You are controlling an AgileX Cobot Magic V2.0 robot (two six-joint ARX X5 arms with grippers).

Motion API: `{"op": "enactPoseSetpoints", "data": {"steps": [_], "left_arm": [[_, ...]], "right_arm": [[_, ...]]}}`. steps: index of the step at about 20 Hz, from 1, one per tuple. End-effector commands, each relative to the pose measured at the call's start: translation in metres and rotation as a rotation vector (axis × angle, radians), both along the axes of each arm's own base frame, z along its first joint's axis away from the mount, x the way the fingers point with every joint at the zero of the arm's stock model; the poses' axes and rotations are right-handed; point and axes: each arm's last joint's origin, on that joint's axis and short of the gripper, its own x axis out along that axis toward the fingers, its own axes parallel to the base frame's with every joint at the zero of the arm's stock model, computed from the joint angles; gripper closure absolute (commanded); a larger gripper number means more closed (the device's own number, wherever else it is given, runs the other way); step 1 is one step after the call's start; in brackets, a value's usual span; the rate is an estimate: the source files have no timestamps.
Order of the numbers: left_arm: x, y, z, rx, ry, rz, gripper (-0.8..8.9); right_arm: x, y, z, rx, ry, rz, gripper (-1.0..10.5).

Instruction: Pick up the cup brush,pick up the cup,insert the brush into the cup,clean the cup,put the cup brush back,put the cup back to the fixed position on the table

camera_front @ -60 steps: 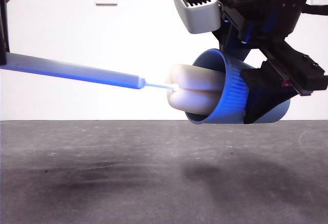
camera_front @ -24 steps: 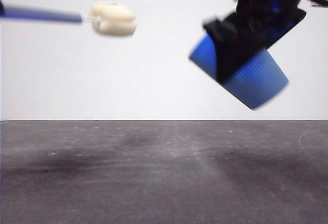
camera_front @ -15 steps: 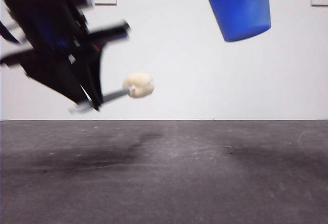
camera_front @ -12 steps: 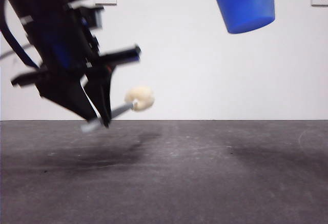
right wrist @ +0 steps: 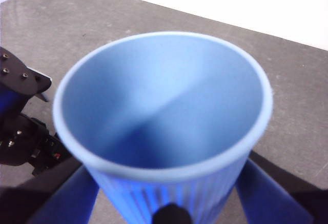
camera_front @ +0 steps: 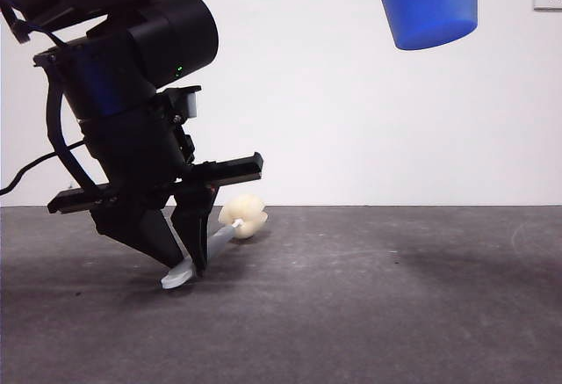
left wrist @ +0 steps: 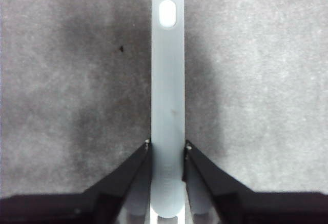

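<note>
The brush [camera_front: 230, 226] is held low at the left of the front view by the left gripper [camera_front: 180, 257], whose jaws are clamped on the flat grey handle [left wrist: 167, 106] from both sides. The brush is tilted, its handle end reaching down to the table [camera_front: 369, 305] or just above it, and its pale-yellow sponge head [camera_front: 243, 215] is raised slightly at the far end; whether the head touches the surface cannot be told. In the left wrist view the handle runs straight out from between the jaws, with its oval white hole [left wrist: 167, 14] seen near the far end. The cup [camera_front: 428, 4] is carried high at the top right, well apart from the brush, base downward and mouth upward. In the right wrist view the right gripper [right wrist: 169, 203] is closed around the ribbed wall below the rim [right wrist: 164, 101], and the cup's inside is seen to be bare.
</note>
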Motion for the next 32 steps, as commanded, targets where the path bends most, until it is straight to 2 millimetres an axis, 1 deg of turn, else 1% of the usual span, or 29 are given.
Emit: {"op": "enactPoseSetpoints", "data": {"steps": [1, 4, 5, 7, 8, 11, 13, 15, 18, 20, 22, 26, 29, 32], "left_arm": [[0.001, 0.000, -0.009, 0.015, 0.020, 0.013, 8.22], [0.001, 0.000, -0.011, 0.018, 0.026, 0.010, 7.99], [0.001, -0.001, -0.011, 0.015, 0.027, 0.010, 7.31], [0.001, 0.000, -0.011, 0.004, 0.038, 0.027, 5.46], [0.000, 0.000, -0.011, 0.001, 0.044, 0.023, 4.90], [-0.001, -0.001, -0.010, -0.026, 0.073, -0.002, 4.87], [-0.002, 0.000, -0.006, -0.027, 0.069, -0.005, 4.87], [-0.005, 0.002, 0.003, -0.035, 0.054, -0.009, 4.87], [-0.013, 0.009, 0.024, -0.034, 0.025, -0.038, 4.88], [-0.020, 0.014, 0.040, -0.039, 0.001, -0.059, 4.89], [-0.030, 0.021, 0.059, -0.051, -0.027, -0.075, 4.89], [-0.050, 0.037, 0.092, -0.074, -0.105, -0.107, 4.89], [-0.062, 0.046, 0.110, -0.087, -0.163, -0.116, 4.89], [-0.069, 0.052, 0.117, -0.091, -0.184, -0.125, 4.89]], "right_arm": [[0.000, 0.000, 0.002, 0.036, 0.006, -0.012, 9.6], [0.000, 0.000, 0.002, 0.045, 0.011, -0.016, 9.6], [0.000, 0.000, 0.001, 0.044, 0.011, -0.016, 9.6], [0.000, 0.000, 0.001, 0.045, 0.015, -0.018, 9.6], [0.001, 0.001, 0.000, 0.038, 0.020, -0.018, 9.6], [0.008, 0.005, -0.007, 0.012, 0.044, -0.035, 9.6], [0.020, 0.009, -0.017, 0.002, 0.069, -0.047, 9.6], [0.036, 0.012, -0.030, 0.037, 0.082, -0.045, 9.6], [0.063, 0.012, -0.054, 0.094, 0.085, -0.035, 9.6], [0.081, 0.009, -0.072, 0.110, 0.093, -0.042, 9.6], [0.100, 0.007, -0.093, 0.100, 0.109, -0.015, 9.6], [0.130, 0.004, -0.131, 0.090, 0.109, 0.002, 9.6], [0.147, 0.002, -0.152, 0.089, 0.088, -0.004, 9.6], [0.157, 0.000, -0.167, 0.083, 0.071, 0.008, 9.6]]}}
